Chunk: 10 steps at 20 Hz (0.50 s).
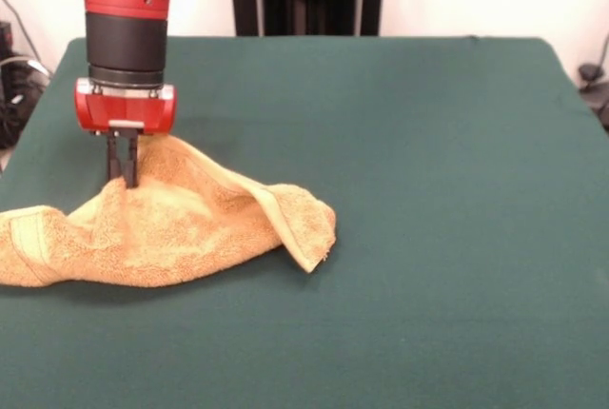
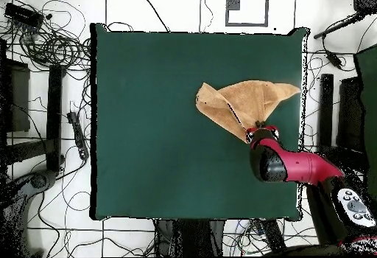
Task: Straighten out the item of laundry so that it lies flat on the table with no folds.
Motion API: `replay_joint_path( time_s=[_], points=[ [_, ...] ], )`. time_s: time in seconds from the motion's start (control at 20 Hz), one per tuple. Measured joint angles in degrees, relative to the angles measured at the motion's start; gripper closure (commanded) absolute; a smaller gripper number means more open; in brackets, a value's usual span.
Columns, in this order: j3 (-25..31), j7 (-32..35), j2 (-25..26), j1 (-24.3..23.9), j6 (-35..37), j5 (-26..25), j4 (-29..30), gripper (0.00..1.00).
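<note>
The red and black arm's gripper is seen pointing down at a slant, its two dark fingers set close together and pinched on a raised peak of the small golden-orange terry-cloth towel. From that peak the towel is draped downward and spread out, crumpled, on the dark green felt-covered desk. In the front view, a folded-over corner is seen well to the right of the gripper, and a flat woven band is visible at the towel's end below and left of the gripper.
</note>
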Motion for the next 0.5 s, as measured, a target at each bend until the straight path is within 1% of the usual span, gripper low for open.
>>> replay_joint_path(
  time_s=[0.25, 0.5],
  points=[
    [-0.01, 0.00, -0.02, -0.60, -1.10, -0.81, 0.54, 1.00],
    [-1.23, 0.00, -0.03, 0.01, -2.34, -0.83, 0.90, 1.00]
  ],
)
